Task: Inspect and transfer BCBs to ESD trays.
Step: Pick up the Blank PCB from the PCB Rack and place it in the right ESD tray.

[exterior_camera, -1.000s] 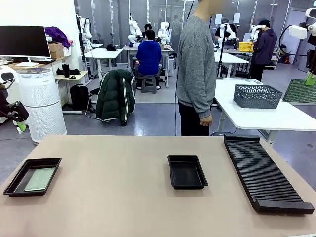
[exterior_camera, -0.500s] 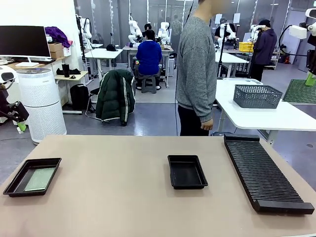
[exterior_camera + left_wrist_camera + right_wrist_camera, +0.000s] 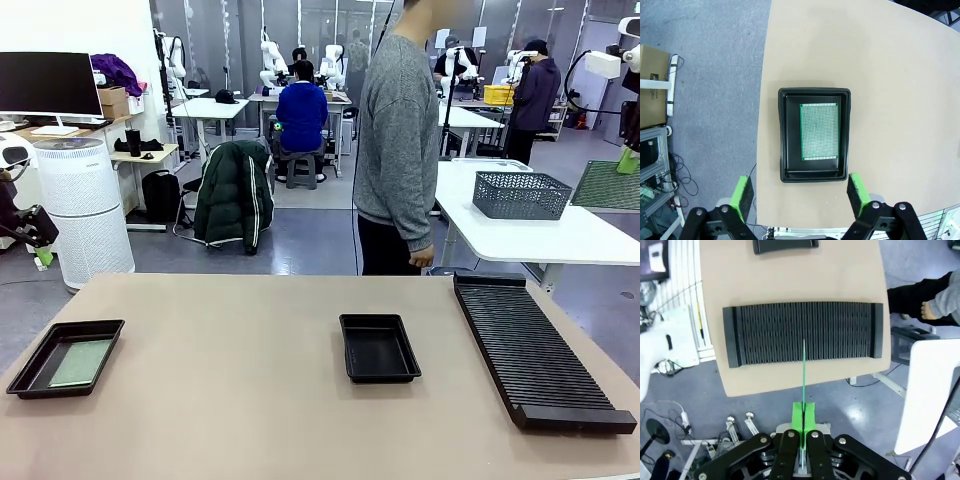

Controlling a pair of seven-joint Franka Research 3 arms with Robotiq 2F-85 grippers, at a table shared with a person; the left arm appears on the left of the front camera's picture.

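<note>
One ESD tray (image 3: 30, 368) sits at the table's front left with a pale green BCB (image 3: 82, 363) flat inside it. In the left wrist view my left gripper (image 3: 800, 195) hangs open high above this tray (image 3: 782, 135) and its BCB (image 3: 819, 131). A second ESD tray (image 3: 378, 347) stands bare at the table's middle. My right gripper (image 3: 803, 415) is shut on another BCB (image 3: 804, 370), seen edge-on, high over the slotted rack (image 3: 802, 332). In the front view that held BCB (image 3: 607, 185) hangs at the right edge.
The long black ribbed rack (image 3: 535, 350) lies along the table's right side. A person in a grey sweater (image 3: 398, 140) stands at the far edge, one hand (image 3: 930, 310) hanging near the rack's far end. A grey mesh basket (image 3: 521, 194) is on the white table behind.
The person at the far side has shifted slightly to the left. Both arms, the trays and the boards have stayed still.
</note>
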